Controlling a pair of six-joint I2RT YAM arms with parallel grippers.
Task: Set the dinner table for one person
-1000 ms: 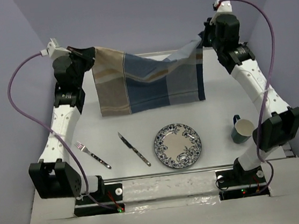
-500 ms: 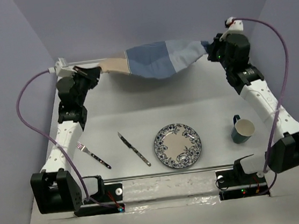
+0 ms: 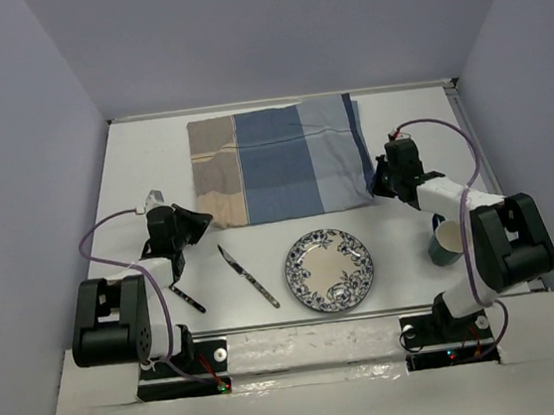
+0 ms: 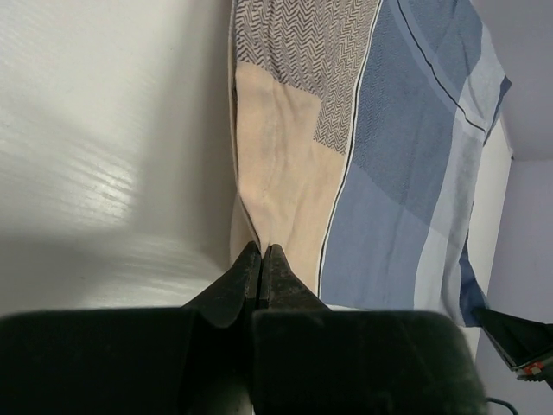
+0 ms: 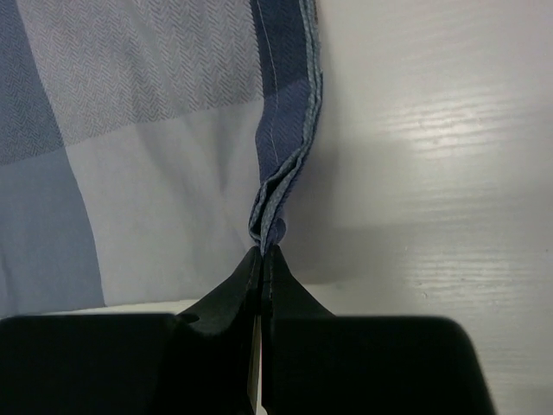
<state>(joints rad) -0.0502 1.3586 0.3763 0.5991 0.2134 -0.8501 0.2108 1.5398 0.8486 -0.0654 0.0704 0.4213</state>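
Observation:
The blue-and-beige striped placemat lies spread flat on the back middle of the white dinner table. My left gripper is low on the table and shut on the placemat's near-left beige corner; the left wrist view shows the jaws pinching that corner. My right gripper is shut on the near-right blue corner; the right wrist view shows the jaws pinching the bunched hem.
In front of the placemat lie a knife, a blue-patterned plate and a fork, its head hidden under my left arm. A dark mug stands at the right, close to my right arm.
Both arms came down and toward the front with the placemat. It hung in the air between them before; now it lies flat on the table, corners still gripped.

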